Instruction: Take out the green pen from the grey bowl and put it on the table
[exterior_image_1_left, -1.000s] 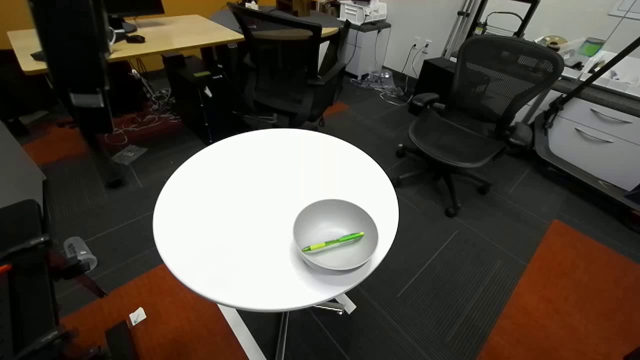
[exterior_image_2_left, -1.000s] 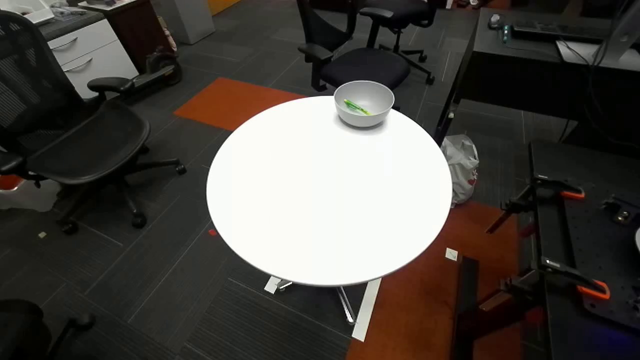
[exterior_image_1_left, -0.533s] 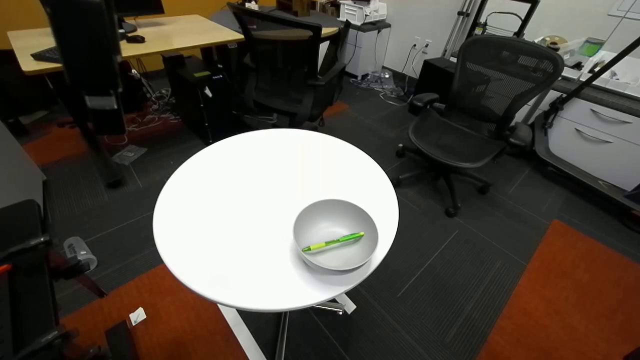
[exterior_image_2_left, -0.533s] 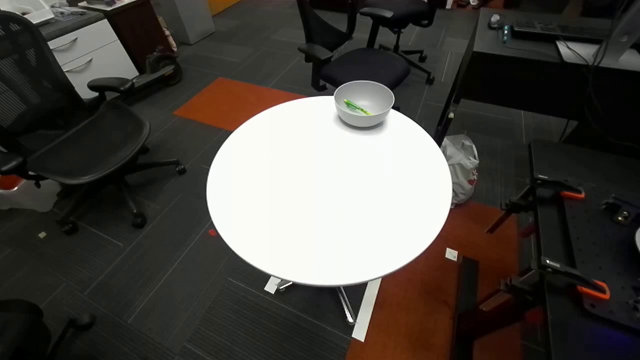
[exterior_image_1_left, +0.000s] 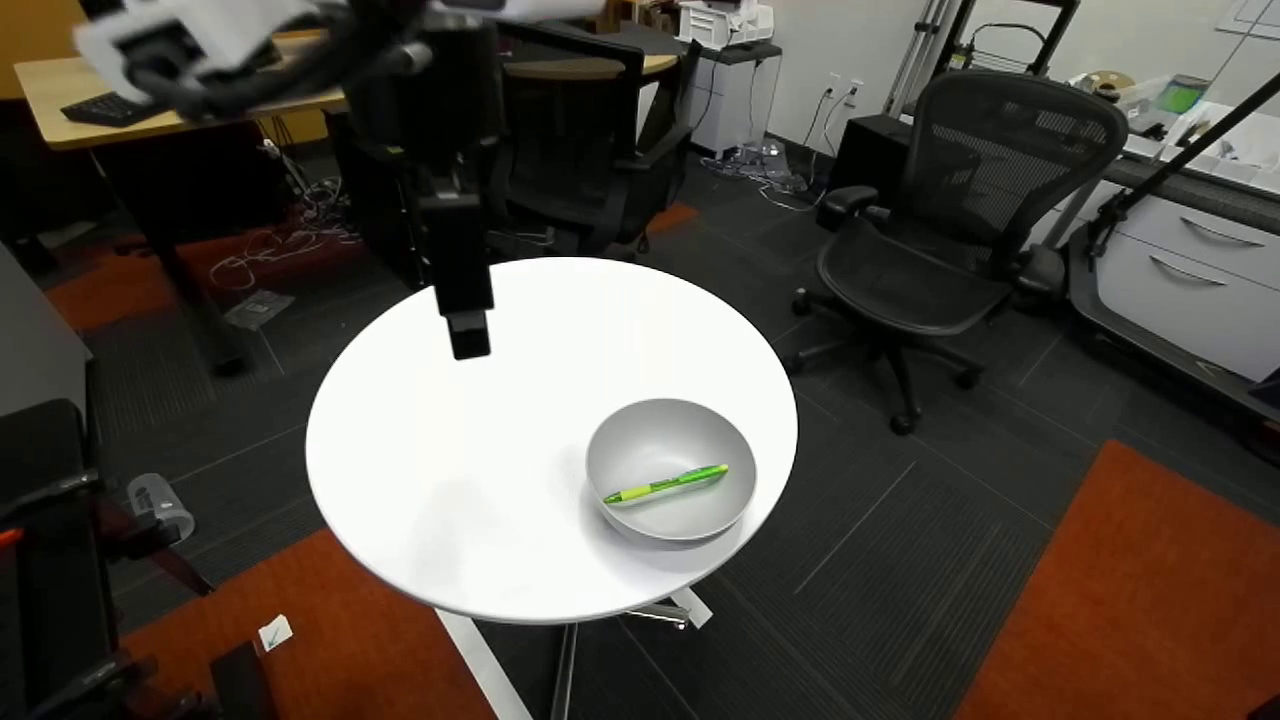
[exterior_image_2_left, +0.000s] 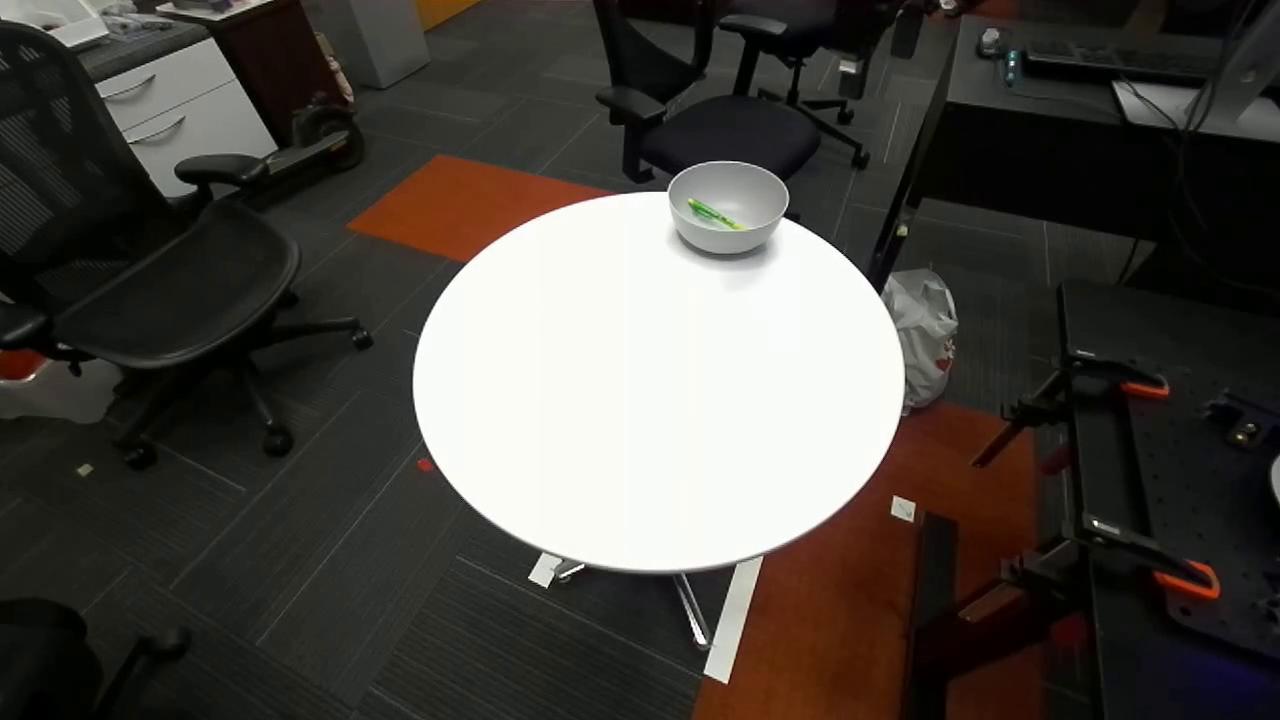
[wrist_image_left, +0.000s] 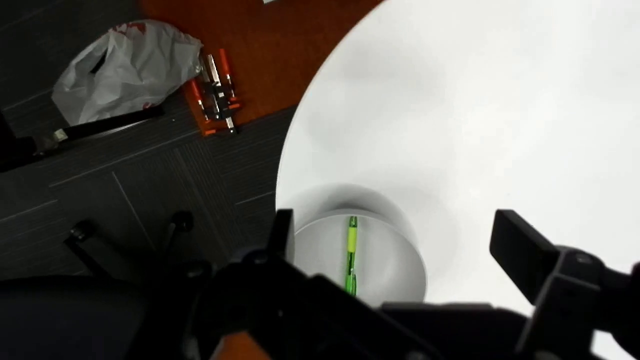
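I see the slim, bright light-green pen (wrist_image_left: 351, 249) lying inside the round, smooth light-grey bowl (exterior_image_1_left: 655, 430), near the edge of the large round white table (exterior_image_1_left: 400, 450). I expect the pen to be light and stiff, slick like plastic and hardly fragile — likely to roll, so I'd take hold mid-barrel, squeezing across its width. My black two-fingered claw (wrist_image_left: 400, 234) hangs apart from the bowl, spread wide — holding nothing, touching nothing I can see.

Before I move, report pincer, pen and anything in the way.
Pincer open, nothing held. Green pen lying in grey bowl, not yet out. Bowl's wall surrounds it; nothing seen on top.
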